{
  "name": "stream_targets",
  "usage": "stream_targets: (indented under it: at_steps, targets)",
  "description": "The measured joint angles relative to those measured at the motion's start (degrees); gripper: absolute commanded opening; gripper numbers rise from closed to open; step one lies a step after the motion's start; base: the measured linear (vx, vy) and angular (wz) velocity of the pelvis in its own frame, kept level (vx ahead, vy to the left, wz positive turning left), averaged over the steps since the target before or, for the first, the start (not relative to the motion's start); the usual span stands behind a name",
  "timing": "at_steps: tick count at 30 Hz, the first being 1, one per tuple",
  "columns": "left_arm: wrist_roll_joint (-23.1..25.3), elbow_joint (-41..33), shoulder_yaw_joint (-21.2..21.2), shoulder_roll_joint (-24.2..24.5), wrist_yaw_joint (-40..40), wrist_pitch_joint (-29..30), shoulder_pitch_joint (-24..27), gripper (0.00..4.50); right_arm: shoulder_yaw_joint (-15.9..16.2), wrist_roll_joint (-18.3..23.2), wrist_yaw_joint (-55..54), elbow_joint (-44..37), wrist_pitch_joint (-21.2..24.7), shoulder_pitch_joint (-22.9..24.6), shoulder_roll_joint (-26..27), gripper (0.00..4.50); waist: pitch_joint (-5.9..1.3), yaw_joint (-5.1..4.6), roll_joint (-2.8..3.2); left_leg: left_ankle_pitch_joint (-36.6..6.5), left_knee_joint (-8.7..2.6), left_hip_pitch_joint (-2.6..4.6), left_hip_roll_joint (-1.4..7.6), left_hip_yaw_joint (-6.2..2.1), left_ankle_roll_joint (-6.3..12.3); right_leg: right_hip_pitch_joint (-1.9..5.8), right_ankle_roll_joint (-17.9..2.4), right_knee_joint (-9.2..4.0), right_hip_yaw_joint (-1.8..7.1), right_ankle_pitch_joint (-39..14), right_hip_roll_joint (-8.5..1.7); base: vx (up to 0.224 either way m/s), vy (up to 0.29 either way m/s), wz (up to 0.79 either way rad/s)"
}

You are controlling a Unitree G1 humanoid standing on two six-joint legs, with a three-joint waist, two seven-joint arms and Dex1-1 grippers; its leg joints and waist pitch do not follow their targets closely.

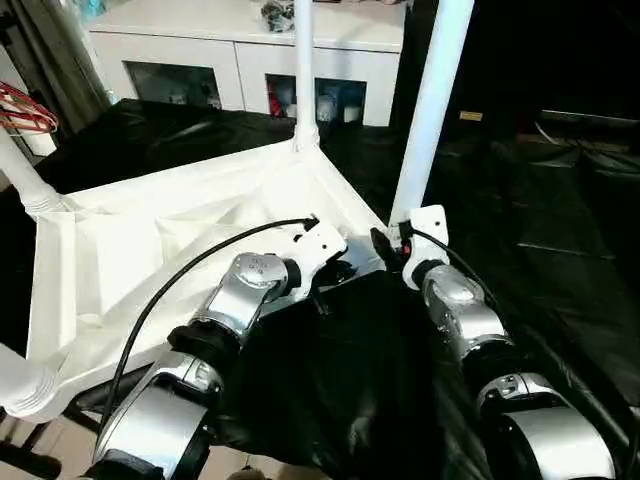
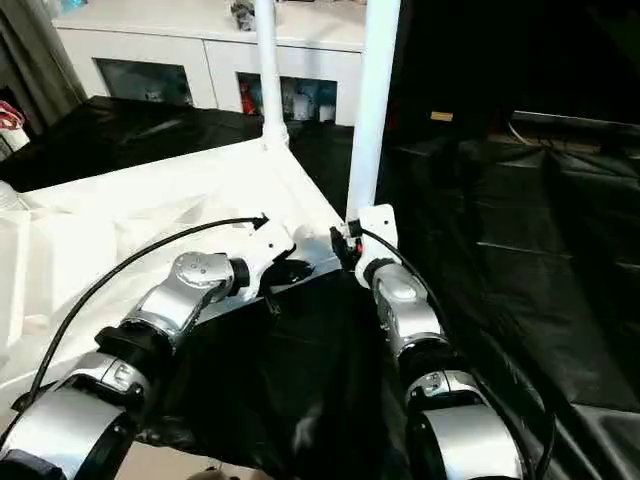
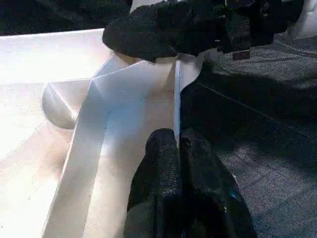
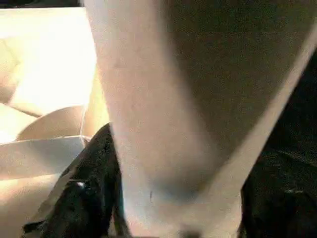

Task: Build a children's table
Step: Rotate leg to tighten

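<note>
The tabletop (image 1: pixel 190 240) is lying underside-up on the black-covered table. The left end effector (image 3: pixel 174 148) is pinching its near rim shut, while the right end effector (image 1: pixel 388 243) is gripping the near-right leg (image 1: pixel 432 100), I think. If that leg is tilting, it could jam. Counting four legs up.

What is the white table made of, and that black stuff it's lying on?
The upside-down tabletop looks like smooth white plastic: thin moulded walls and ribs with a soft sheen. Its legs look like the same plastic, as plain glossy tubes. The black sheet seems thin plastic film, since it wrinkles and glints.
</note>
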Motion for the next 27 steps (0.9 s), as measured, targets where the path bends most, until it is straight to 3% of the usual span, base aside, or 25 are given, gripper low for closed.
stream_targets:
  at_steps: [6, 15, 22, 27]
  targets:
    - [-0.8, -3.7, 0.3, 4.1, -6.3, -1.4, 2.8, 0.00, 2.3, 0.0, 13.3, -1.1, -1.9, 1.4, -2.4, 3.83, 0.01, -0.70, -0.01, 0.0, -0.11, -0.32, 0.05, -0.04, 0.00, -0.15, 0.0, 0.03, -0.03, 0.0, 0.09, 0.000, 0.000, 0.00]
    - [-4.4, -8.5, -0.2, 10.9, -20.7, -3.2, 6.1, 0.00, 7.3, 1.8, 40.1, -6.3, -3.0, 4.5, -8.8, 3.83, 0.02, 0.02, -0.02, 0.1, 0.23, -0.56, 0.09, -0.02, 0.20, -0.25, 0.0, -0.01, -0.07, -0.1, 0.07, 0.000, 0.000, 0.00]
    - [-5.8, -11.6, -0.4, 13.3, -25.8, -2.8, 8.1, 0.00, 9.2, 3.6, 49.4, -9.7, -1.7, 6.2, -10.6, 3.83, 0.09, 0.15, -0.18, 0.1, 0.35, -0.52, 0.11, -0.01, 0.20, -0.29, 0.0, 0.06, -0.07, -0.1, 0.03, 0.000, 0.000, 0.00]
    - [-6.5, -13.6, -0.5, 14.3, -27.5, -1.6, 9.2, 0.00, 9.5, 3.8, 52.3, -10.2, -1.1, 6.6, -10.7, 3.41, 0.14, 0.15, -0.26, 0.1, 0.35, -0.51, 0.11, -0.01, 0.20, -0.29, 0.0, 0.07, -0.07, -0.1, 0.04, 0.000, 0.000, 0.00]
